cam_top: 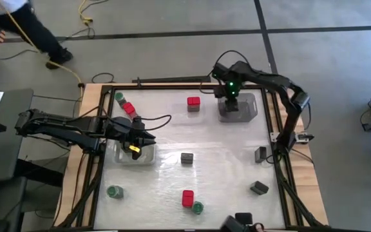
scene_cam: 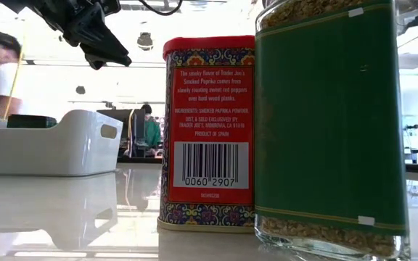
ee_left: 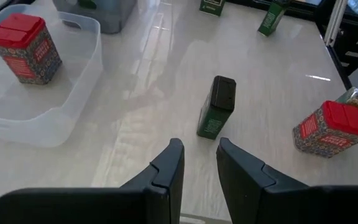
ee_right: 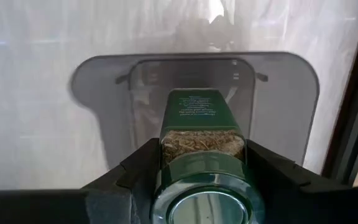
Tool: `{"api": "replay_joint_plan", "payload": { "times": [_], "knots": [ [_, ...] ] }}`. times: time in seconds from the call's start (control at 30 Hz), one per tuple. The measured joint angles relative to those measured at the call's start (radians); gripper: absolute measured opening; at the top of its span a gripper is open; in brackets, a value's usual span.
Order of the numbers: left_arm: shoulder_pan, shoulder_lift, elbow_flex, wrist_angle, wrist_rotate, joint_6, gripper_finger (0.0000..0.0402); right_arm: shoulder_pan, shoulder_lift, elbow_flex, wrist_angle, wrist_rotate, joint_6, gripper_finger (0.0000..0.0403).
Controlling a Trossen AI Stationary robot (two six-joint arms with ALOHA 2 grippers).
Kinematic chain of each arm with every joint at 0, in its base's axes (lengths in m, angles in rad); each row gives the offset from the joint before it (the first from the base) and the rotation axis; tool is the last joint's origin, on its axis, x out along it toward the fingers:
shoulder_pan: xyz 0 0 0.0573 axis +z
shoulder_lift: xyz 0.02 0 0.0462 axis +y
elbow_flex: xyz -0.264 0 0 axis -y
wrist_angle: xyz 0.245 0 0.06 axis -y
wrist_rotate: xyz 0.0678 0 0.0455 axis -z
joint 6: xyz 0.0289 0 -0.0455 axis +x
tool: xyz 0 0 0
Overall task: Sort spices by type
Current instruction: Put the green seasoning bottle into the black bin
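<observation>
Right now the right gripper (ee_right: 199,180) is clamped on a green-lidded jar (ee_right: 199,168), one finger on each side of its glass body, lid toward the wrist. Directly beneath it sits a grey tray (ee_right: 291,93), seemingly empty, though the jar hides part of its floor. To do this step well, lower the jar straight down until its base rests on the tray floor, clear of the walls, and only then let go so it does not tip.

Across the table, the left gripper (ee_left: 197,171) hovers with its fingers narrowly parted and nothing between them. Just ahead of it a dark tin (ee_left: 217,106) stands on the table; beside it, a clear tray (ee_left: 79,74) holds one red tin (ee_left: 25,48). Another red tin (ee_left: 333,129) stands farther off.
</observation>
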Motion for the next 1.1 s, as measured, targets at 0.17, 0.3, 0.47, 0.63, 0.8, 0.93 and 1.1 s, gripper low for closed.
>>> {"api": "replay_joint_plan", "payload": {
  "times": [0.17, 0.3, 0.47, 0.63, 0.8, 0.93, 1.1],
  "knots": [
    [0.000, 0.000, 0.000, 0.000, 0.000, 0.000, 0.0087, -0.001, 0.030, 0.000, 0.007, 0.038, 0.018, 0.0222],
    [0.000, 0.000, 0.000, 0.000, 0.001, 0.004, 0.0087, -0.014, 0.039, 0.000, 0.027, 0.039, 0.026, 0.0222],
    [0.000, 0.000, 0.000, 0.000, -0.005, 0.004, 0.0087, -0.023, 0.039, 0.000, 0.037, 0.039, 0.021, 0.0222],
    [0.000, 0.000, 0.000, 0.000, -0.014, 0.004, 0.0087, -0.023, 0.039, 0.000, 0.031, 0.054, 0.000, 0.0222],
    [0.000, 0.000, 0.000, 0.000, -0.017, 0.003, 0.0087, -0.029, 0.039, 0.000, 0.029, 0.057, 0.000, 0.0233],
    [0.000, 0.000, 0.000, 0.000, -0.019, 0.002, 0.0087, -0.035, 0.039, 0.000, 0.029, 0.057, 0.000, 0.0228],
    [0.000, 0.000, 0.000, 0.000, -0.019, 0.001, 0.0087, -0.036, 0.039, 0.000, 0.030, 0.057, 0.000, 0.0239]
  ]
}}
